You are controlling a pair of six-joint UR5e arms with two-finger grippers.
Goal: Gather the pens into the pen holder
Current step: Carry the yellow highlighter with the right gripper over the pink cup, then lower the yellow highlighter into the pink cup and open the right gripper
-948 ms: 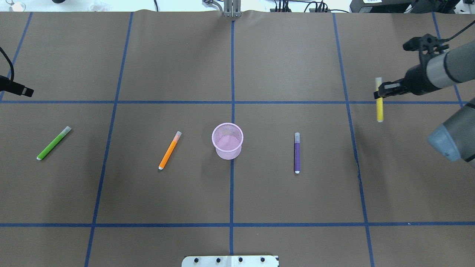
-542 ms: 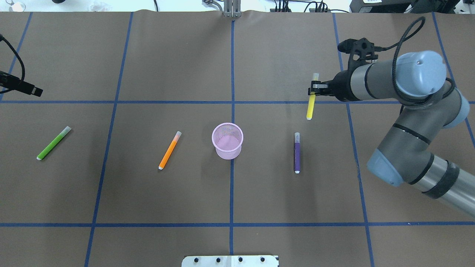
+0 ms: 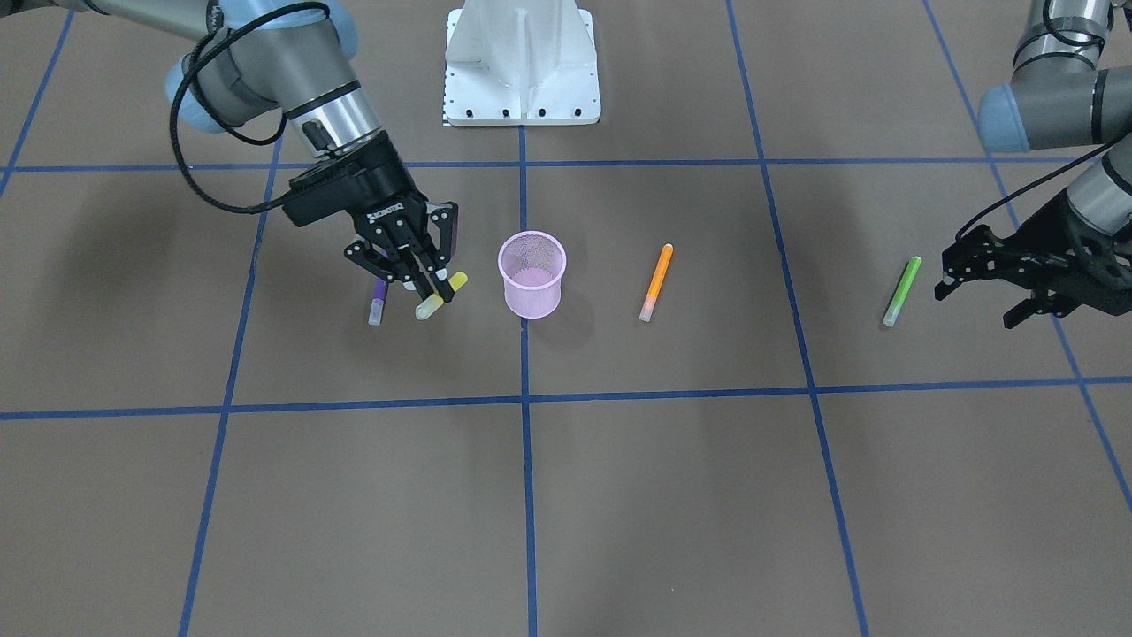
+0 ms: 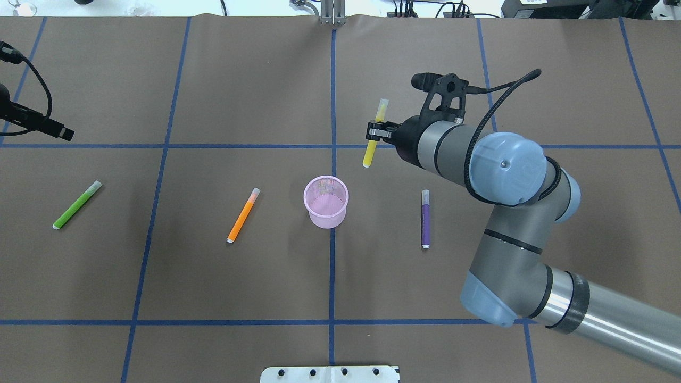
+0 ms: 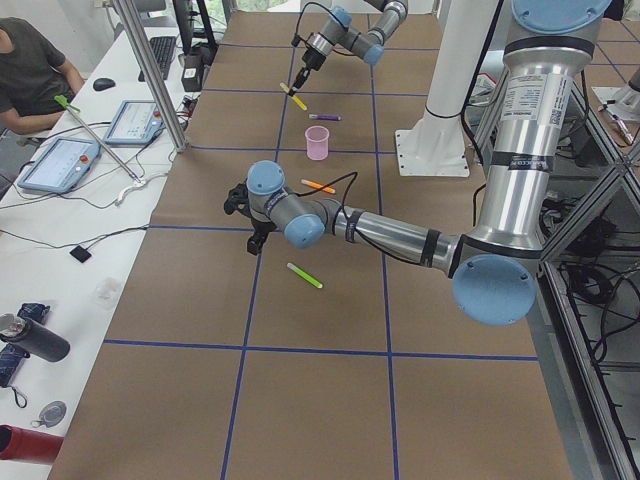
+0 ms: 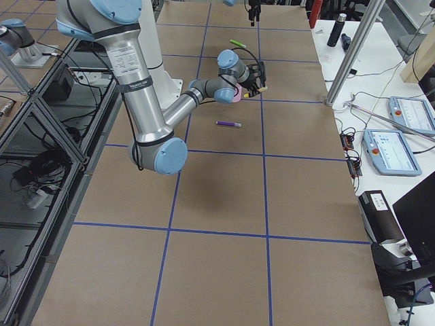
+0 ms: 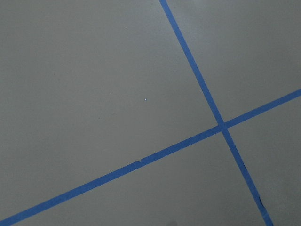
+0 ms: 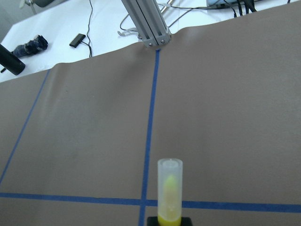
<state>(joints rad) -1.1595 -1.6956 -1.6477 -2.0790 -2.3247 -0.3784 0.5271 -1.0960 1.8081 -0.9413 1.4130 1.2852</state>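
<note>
Around pen holder [image 4: 326, 202]: orange pen [image 4: 243, 215] is lying at 9 o'clock, purple pen [image 4: 425, 219] at 3, right gripper [image 4: 374, 131] holding yellow pen [image 4: 369, 154] at 1; worktop [image 4: 239, 282] at 6 lying bare.

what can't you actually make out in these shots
- Front-facing view: the right gripper covers the upper half of the purple pen.
- Right wrist view: the bottom edge cuts off the yellow pen below its cap, and the grip.
- Left wrist view: only table and blue tape; no pens.

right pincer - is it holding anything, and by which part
The right pincer is shut on the yellow pen, gripping it at about mid-length, with the translucent cap end sticking out past it. The left pincer is open and holds nothing.
</note>
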